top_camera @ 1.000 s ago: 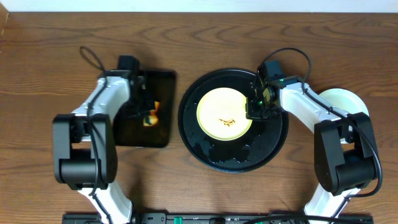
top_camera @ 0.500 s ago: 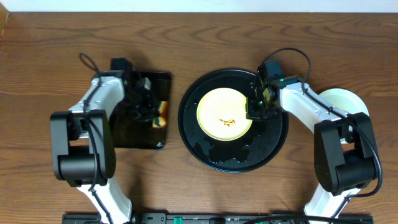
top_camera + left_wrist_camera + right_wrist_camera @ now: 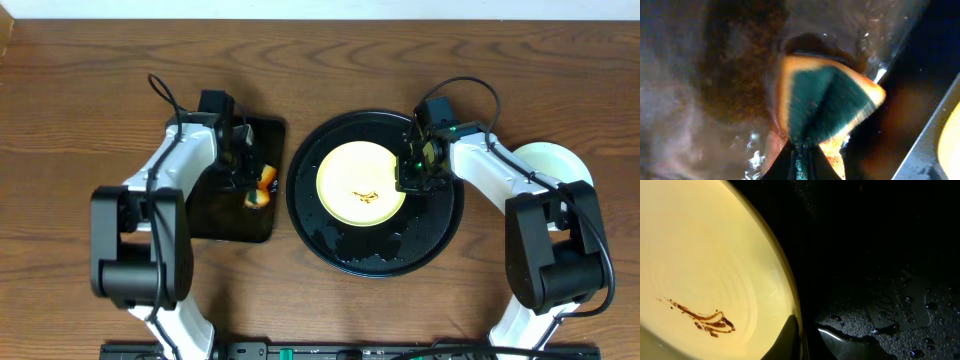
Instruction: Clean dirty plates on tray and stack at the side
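The pale yellow plate [image 3: 355, 170] lies in the round black tray [image 3: 380, 255] and carries a brown smear [image 3: 366, 195]. My right gripper [image 3: 408, 178] is shut on the plate's right rim. The right wrist view shows the plate [image 3: 715, 255], the smear [image 3: 702, 317] and the jaws [image 3: 801, 340] pinching the rim. My left gripper [image 3: 250, 185] is shut on an orange sponge [image 3: 262, 188] with a green scouring face [image 3: 825, 100], over the rectangular tray. A pale mint plate [image 3: 555, 160] lies on the tabletop at the far right, partly under my right arm.
The smaller rectangular black tray [image 3: 215, 215] lies left of the round tray and looks wet [image 3: 700, 100]. The round tray's floor is wet with droplets [image 3: 880, 320]. Dark wood tabletop [image 3: 320, 60] surrounds both trays.
My left gripper has carried the sponge to the right across the rectangular tray, toward its right edge. The right arm and the yellow plate have not moved.
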### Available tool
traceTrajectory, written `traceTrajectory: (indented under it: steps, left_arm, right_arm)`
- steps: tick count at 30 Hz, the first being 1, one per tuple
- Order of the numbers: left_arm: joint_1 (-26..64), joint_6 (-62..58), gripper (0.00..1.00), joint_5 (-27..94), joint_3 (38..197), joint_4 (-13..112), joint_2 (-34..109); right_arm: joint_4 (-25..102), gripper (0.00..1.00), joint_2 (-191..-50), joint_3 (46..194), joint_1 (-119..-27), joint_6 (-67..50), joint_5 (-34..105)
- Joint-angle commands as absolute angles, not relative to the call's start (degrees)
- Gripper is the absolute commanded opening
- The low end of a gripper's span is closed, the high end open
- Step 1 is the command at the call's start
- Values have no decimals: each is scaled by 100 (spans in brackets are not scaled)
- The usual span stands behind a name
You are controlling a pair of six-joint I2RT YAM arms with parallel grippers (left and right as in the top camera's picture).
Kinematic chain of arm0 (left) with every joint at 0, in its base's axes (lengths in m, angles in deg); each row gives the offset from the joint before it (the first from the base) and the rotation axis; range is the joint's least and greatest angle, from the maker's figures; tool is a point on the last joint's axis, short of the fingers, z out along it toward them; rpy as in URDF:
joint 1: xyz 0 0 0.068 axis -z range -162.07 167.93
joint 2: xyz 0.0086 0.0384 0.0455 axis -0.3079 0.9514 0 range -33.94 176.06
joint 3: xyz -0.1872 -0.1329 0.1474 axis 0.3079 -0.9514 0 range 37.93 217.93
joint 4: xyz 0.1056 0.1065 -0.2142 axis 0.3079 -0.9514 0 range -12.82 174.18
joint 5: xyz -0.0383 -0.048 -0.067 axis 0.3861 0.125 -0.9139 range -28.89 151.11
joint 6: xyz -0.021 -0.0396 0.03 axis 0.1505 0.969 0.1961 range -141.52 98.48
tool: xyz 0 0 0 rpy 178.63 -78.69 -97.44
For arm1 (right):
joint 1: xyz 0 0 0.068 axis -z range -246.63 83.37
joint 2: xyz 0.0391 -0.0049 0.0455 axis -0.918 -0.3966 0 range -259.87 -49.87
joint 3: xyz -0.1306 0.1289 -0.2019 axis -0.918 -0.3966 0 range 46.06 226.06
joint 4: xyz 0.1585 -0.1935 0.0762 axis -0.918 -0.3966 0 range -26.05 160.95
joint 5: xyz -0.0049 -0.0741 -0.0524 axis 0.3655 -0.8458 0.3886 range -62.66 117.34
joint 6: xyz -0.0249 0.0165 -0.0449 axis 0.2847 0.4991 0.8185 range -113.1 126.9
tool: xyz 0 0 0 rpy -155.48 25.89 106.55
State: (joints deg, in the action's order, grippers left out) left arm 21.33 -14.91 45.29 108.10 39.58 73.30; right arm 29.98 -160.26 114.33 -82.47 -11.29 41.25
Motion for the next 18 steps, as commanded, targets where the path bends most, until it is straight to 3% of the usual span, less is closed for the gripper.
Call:
traceTrajectory:
  steps: [1, 18]
  left_arm:
    - [2114, -1327, 7, 5297, 10878, 3923, 6838]
    - [2343, -1222, 8, 5653, 10878, 3775, 6580]
  right_arm:
    - [2845, 1, -16140, 11275, -8280, -972, 3655]
    - [2834, 1, -16140, 11275, -8280, -950, 3655]
